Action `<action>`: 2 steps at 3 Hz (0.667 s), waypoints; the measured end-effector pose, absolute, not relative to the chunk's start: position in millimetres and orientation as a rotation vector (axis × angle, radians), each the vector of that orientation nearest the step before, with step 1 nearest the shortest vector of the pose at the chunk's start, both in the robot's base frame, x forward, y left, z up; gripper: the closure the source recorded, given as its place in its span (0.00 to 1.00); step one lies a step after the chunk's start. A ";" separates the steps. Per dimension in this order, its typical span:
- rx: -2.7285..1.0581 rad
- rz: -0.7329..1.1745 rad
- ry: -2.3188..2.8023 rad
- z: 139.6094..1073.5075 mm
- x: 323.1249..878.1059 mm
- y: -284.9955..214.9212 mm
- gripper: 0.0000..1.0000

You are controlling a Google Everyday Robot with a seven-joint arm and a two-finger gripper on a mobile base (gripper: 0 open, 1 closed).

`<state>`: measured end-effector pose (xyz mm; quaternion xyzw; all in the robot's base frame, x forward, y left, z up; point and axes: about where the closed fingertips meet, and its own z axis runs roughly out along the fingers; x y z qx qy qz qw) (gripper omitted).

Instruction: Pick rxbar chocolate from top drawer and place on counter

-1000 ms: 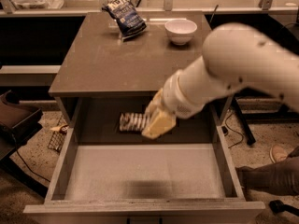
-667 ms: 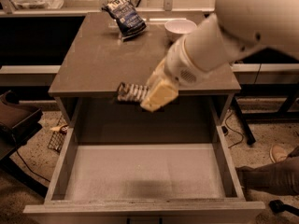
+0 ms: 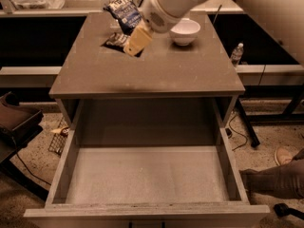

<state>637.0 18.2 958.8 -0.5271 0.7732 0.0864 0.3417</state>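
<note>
My gripper [image 3: 127, 42] is over the far left part of the counter [image 3: 156, 68], shut on the rxbar chocolate [image 3: 115, 40]. The bar is a small dark wrapper with pale lettering, sticking out to the left of my pale fingers [image 3: 137, 40], well above the counter surface. The top drawer [image 3: 142, 175] is pulled fully open below the counter front, and its pale floor holds nothing.
A dark blue chip bag [image 3: 124, 14] lies at the back of the counter just behind the gripper. A white bowl [image 3: 185, 31] sits at the back right. A bottle [image 3: 236, 54] stands to the right. A person's leg and shoe [image 3: 280, 170] are at lower right.
My gripper has lifted the rxbar chocolate out of the drawer and carried it up and back over the counter, toward the chip bag. The drawer is now empty.
</note>
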 end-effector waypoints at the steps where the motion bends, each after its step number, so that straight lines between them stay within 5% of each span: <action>1: -1.325 0.186 2.057 918.2 699.8 42.1 1.00; 2: -1.305 0.190 2.069 868.4 728.0 49.0 1.00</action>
